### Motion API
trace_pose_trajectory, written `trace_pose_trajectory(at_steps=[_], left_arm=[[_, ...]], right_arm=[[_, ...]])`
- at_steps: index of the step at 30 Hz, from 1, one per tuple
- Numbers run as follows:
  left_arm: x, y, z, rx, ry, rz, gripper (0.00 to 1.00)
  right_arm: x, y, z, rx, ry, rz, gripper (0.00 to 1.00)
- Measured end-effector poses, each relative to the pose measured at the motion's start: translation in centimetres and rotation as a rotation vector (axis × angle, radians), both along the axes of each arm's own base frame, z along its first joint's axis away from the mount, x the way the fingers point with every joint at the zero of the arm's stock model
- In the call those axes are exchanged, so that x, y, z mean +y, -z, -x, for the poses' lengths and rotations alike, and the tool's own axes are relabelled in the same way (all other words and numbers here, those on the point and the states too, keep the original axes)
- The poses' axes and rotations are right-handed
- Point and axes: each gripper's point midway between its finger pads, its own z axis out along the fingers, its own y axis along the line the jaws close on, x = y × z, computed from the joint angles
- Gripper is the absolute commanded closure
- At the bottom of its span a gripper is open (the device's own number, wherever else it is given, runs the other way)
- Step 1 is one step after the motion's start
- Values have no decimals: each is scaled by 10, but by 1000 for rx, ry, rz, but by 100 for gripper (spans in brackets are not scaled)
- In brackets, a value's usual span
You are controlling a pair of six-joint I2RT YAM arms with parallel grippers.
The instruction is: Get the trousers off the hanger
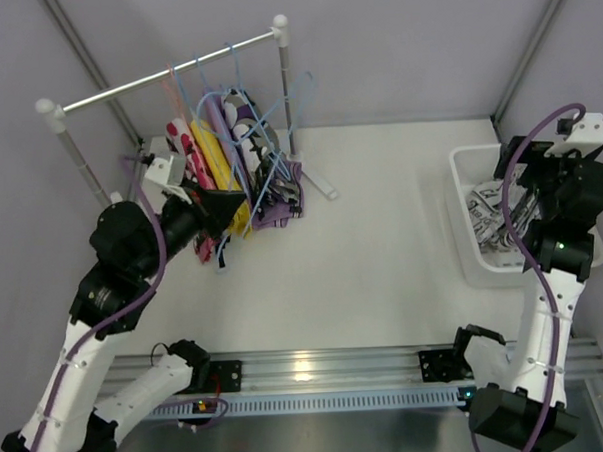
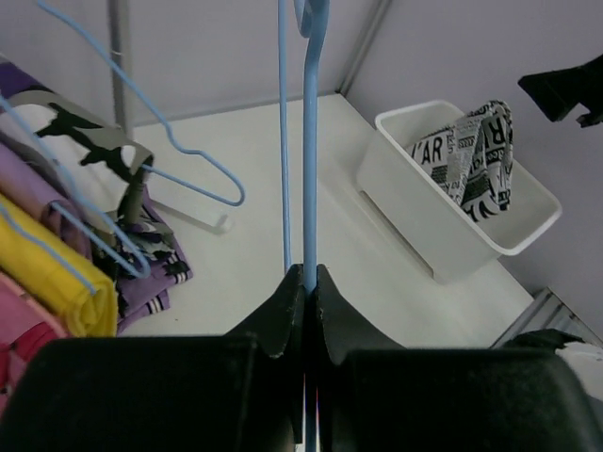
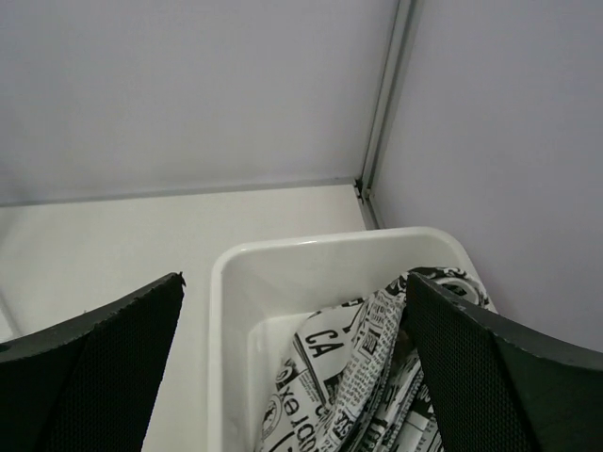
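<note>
Several trousers (image 1: 218, 155) are seen hung on the rail (image 1: 155, 82) at the desk's (image 1: 382, 242) rear left. At present the left fingers (image 2: 283, 306) are clamped on a blue hanger (image 2: 309, 141); the right fingers (image 3: 113, 348) are held apart over the bin (image 3: 226, 273). By pulling, neighbouring hangers (image 2: 188, 179) could be snagged.

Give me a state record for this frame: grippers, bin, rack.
left gripper: shut on blue hanger, beside the rack
right gripper: open, above the white bin
white bin: holds black-and-white print trousers
rack: yellow trousers and purple trousers hang among more hangers
</note>
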Motion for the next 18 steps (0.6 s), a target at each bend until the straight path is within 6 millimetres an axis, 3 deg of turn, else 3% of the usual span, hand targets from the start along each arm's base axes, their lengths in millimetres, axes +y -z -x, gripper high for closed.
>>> trace_pose_trajectory(at_steps=[5, 10, 14, 18], left_arm=[[56, -3, 16, -50, -172, 46, 100], [99, 10, 36, -46, -349, 84, 100], [126, 42, 36, 75, -517, 100, 100], [150, 89, 30, 257, -673, 66, 100]], right_arm=[[15, 10, -15, 42, -59, -18, 1], [65, 21, -30, 90, -188, 8, 1], [101, 22, -38, 105, -268, 38, 0], [115, 22, -45, 114, -290, 49, 1]])
